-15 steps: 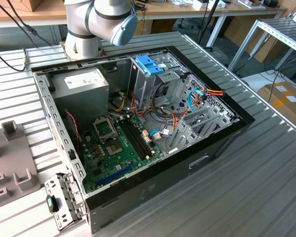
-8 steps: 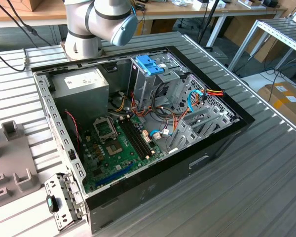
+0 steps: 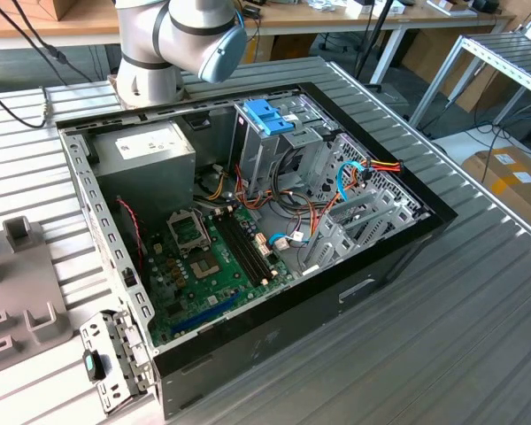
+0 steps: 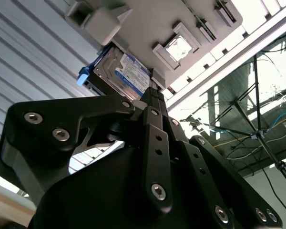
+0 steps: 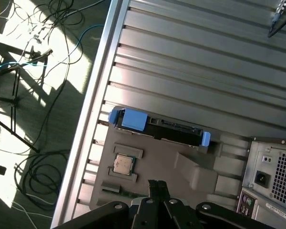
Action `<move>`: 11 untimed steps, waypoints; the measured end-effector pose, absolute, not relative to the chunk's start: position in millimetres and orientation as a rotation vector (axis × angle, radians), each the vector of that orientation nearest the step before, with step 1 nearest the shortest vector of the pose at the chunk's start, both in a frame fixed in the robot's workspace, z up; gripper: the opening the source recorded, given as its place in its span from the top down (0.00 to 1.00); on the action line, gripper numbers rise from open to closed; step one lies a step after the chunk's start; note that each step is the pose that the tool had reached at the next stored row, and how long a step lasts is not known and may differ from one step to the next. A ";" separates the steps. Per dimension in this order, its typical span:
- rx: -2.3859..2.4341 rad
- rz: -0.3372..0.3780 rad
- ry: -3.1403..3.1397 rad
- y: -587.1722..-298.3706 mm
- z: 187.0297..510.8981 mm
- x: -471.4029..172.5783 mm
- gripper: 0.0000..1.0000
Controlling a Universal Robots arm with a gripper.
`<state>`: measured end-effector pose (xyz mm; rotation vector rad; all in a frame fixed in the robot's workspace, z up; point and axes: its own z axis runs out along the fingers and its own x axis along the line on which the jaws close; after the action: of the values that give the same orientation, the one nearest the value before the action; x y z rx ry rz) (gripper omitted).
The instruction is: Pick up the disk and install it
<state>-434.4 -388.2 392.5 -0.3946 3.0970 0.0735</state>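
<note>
At the exterior view's left, a matte grey moulded holder tray [image 3: 18, 292] rests on a ribbed aluminium table [image 3: 478, 336]. At the centre sits an open black computer case [image 3: 336, 301]. Its green motherboard [image 3: 203, 266] is exposed, near an upright metal cage topped by a blue plastic handle [image 3: 267, 117].

In both wrist views the black gripper [image 5: 157, 183] has its 2 slim fingers pressed together, gripping nothing. The disk [image 5: 162, 129] sits at the tray's far rim and seems to stand on its long edge. It is ahead of the fingertips and apart from them, with 1 small square processor chip [image 5: 123, 164] in a pocket between. The disk's long axis runs across the line the fingers point along. It is a thin dark slab with a labelled metal face, framed by bright blue plastic rails.
</note>
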 end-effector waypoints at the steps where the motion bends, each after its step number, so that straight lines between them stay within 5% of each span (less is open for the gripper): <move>1: -0.401 0.074 3.096 -388.2 392.5 -434.4 0.89; 11: -0.476 0.074 3.087 -388.2 392.5 -434.4 0.89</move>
<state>-434.4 -388.2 392.5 -0.4762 3.0868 0.0743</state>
